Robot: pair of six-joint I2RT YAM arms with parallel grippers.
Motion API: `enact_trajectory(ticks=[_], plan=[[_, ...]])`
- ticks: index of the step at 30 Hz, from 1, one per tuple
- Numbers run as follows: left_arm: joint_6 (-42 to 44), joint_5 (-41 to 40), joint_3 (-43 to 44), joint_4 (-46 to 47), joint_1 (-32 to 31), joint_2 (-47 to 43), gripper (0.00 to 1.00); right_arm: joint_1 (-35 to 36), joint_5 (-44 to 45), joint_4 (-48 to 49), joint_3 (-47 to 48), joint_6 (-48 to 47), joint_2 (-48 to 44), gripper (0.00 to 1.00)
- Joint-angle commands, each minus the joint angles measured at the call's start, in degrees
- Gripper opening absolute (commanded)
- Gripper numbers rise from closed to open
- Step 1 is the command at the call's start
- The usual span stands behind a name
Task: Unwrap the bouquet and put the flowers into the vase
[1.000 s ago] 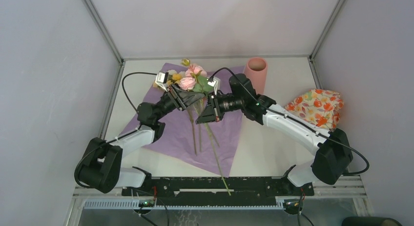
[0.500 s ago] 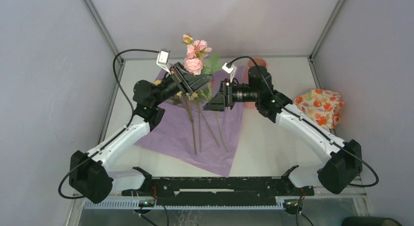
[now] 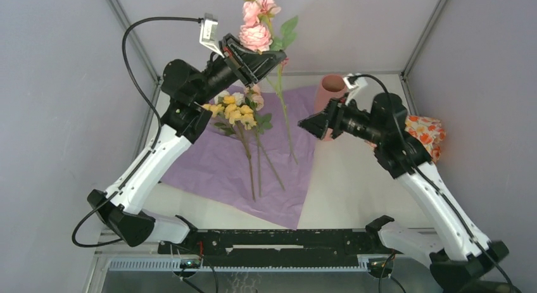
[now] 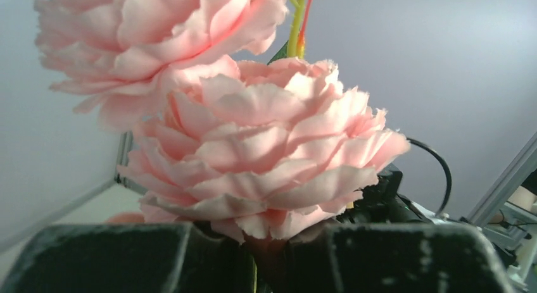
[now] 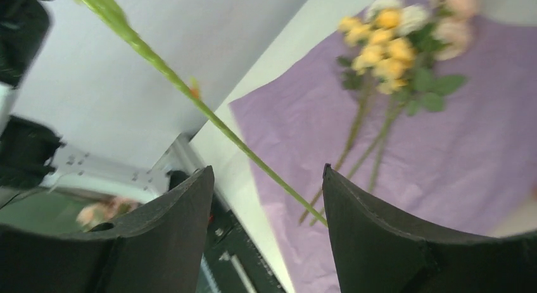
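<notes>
A sheet of purple paper [image 3: 215, 173] lies spread flat on the table and serves here as the landmark. On its far half rest the loose flowers [image 3: 237, 109], a cluster of yellow, white and peach heads with green leaves, their thin stems running toward the paper's near edge. High above the far edge of the paper, the left gripper [image 3: 273, 57] is clamped on a spray of pink roses [image 3: 256, 35], gripping just under the heads. The left wrist view shows a big pink bloom [image 4: 253, 154] sitting right on top of the nearly closed fingers [image 4: 392, 261]. The long green stem [image 3: 285, 116] hangs down from that grip, with its lower end over the right part of the paper. Above the paper's right edge, the right gripper [image 3: 310, 124] has its jaws spread wide and holds nothing. In its own view the stem [image 5: 209, 112] slants across the gap between the fingers [image 5: 158, 242]. The salmon-pink vase [image 3: 329, 90] stands upright just off the paper's far right corner, partly hidden behind the right gripper. An orange-flowered cloth bundle [image 3: 424, 131] sits well to the right of the paper.
</notes>
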Motion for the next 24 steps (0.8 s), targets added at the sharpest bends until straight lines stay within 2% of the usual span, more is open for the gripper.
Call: enact_trajectory(ticks=[1, 4, 7, 14, 24], plan=[[8.1, -1.4, 11.7, -6.3, -2.3, 2.4, 0.19, -0.7, 19.6, -5.1, -1.1, -4.2, -11.5, 0.73], [7.7, -0.7, 17.5, -5.8, -2.6, 4.1, 0.19, -0.7, 27.7, -5.1, -2.6, -5.6, -18.2, 0.81], [6.9, -0.3, 22.1, -4.1, -3.0, 5.1, 0.20, -0.8, 31.8, -7.4, -2.7, -7.1, -20.8, 0.83], [7.5, -1.4, 28.2, 3.7, -4.0, 5.7, 0.22, -0.9, 32.6, -11.6, -3.3, -6.5, -21.5, 0.83], [7.4, -0.9, 45.5, 7.0, -4.0, 19.0, 0.23, -0.9, 37.3, -11.7, -5.0, -6.1, -26.7, 0.84]])
